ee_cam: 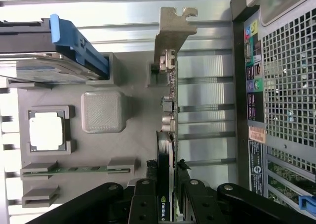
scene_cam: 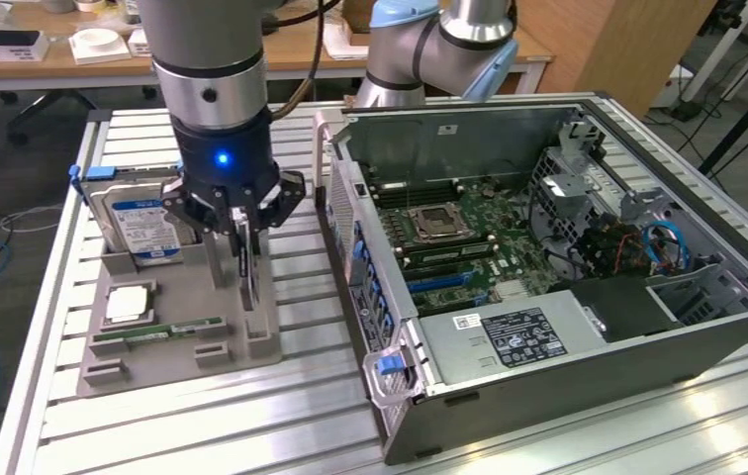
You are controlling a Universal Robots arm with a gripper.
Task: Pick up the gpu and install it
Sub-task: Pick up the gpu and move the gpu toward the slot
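Observation:
The gpu (scene_cam: 250, 279) is a thin dark card standing on edge at the side of the grey holder tray (scene_cam: 176, 341) nearest the computer. In the wrist view the gpu (ee_cam: 170, 105) runs away from the camera, and its silvery end bracket (ee_cam: 175, 23) reaches past the tray's edge. My gripper (scene_cam: 244, 230) hangs straight down over the card. Its black fingers (ee_cam: 143, 199) press against both faces of the card, so the gripper (ee_cam: 169, 187) is shut on it. Whether the card has left its slot I cannot tell.
The holder tray (ee_cam: 128, 145) also carries a hard drive (scene_cam: 143, 223) with a blue rail, a processor chip (scene_cam: 128, 305) and a memory stick (scene_cam: 163, 332). The open computer case (scene_cam: 691, 297) lies at the exterior view's right, its motherboard (scene_cam: 480, 237) exposed. Slatted aluminium table (scene_cam: 216, 426) lies underneath.

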